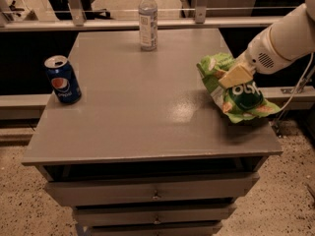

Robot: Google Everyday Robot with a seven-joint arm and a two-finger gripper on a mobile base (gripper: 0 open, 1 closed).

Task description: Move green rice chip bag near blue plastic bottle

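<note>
Near right edge of the worktop (147, 112): green rice chip bag (244, 98), crumpled, its outer end reaching past that edge.
Gripper (236, 76): on the bag's upper fold, jaws seemingly pinched onto the film, one pale finger lying across it.
Handling: light, soft, crinkly and slippery; contents likely brittle, so I'd pinch the top fold rather than squeeze the middle.
Left edge: blue Pepsi can (62, 79), upright, well apart from the bag.
Far edge, middle: blue plastic bottle (147, 19), upright, capped, probably easy to tip.

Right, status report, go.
Gripper clamped on green rice chip bag, right edge of table. Blue plastic bottle upright, far edge. Nothing between them; Pepsi can off left.
</note>
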